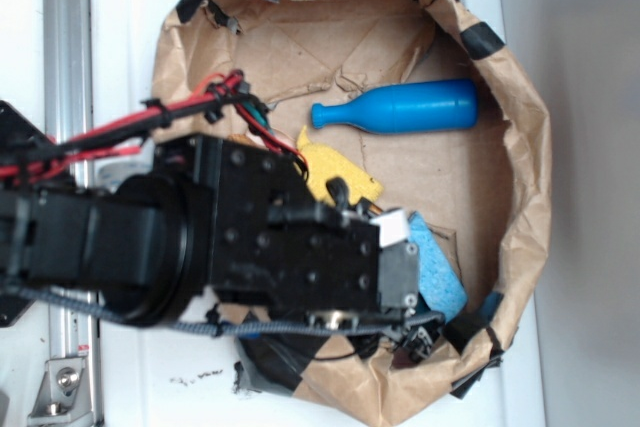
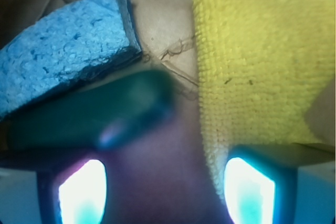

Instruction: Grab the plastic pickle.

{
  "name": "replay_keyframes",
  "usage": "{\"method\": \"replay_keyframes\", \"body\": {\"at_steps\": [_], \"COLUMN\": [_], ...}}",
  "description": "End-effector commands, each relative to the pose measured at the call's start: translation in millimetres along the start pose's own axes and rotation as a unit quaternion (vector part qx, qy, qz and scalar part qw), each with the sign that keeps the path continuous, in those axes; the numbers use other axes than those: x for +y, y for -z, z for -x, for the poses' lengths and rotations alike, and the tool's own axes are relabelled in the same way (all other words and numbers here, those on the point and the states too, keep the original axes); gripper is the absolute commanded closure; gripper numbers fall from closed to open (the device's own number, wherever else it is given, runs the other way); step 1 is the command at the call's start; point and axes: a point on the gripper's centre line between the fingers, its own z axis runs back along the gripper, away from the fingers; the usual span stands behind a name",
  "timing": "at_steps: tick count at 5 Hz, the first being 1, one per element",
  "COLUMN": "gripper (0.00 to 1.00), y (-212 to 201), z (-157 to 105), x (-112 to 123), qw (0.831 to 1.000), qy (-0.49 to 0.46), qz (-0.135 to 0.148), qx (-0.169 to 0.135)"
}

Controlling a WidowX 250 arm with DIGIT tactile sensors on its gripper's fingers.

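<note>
While the arm hangs low inside the brown paper bowl [image 1: 520, 117], the wrist view gives the best look at the pickle [image 2: 100, 116]: a dark green, glossy, blurred oblong lying very close under the camera, toward the tool's left finger [image 2: 81, 192]. Its long axis runs slantwise, from low beside that finger up toward the middle of the gap. One end tucks under or against the blue sponge [image 2: 58, 56]; which, I cannot tell. The yellow cloth [image 2: 252, 61] lies on the opposite side, above the right finger. In the exterior view the pickle is hidden beneath the tool [image 1: 395, 247]. The fingers stand apart, released, gripping nothing. I judge the coming move turns on that slant: the tool likely needs a small shift toward the pickle and a twist to cross it.
</note>
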Motion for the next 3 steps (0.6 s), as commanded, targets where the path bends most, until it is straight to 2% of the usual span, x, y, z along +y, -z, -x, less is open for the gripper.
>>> {"method": "replay_keyframes", "body": {"at_steps": [1,2,3], "gripper": [0.0,0.0,0.0], "y": [-3.3,-26.6,-46.8], "z": [-20.4,-23.7,-33.0], "x": [-12.7,-20.2,-23.1], "qw": [1.0,0.998,0.981], "qy": [0.009,0.048,0.175], "qz": [0.016,0.048,0.077], "qx": [-0.017,-0.01,-0.015]}}
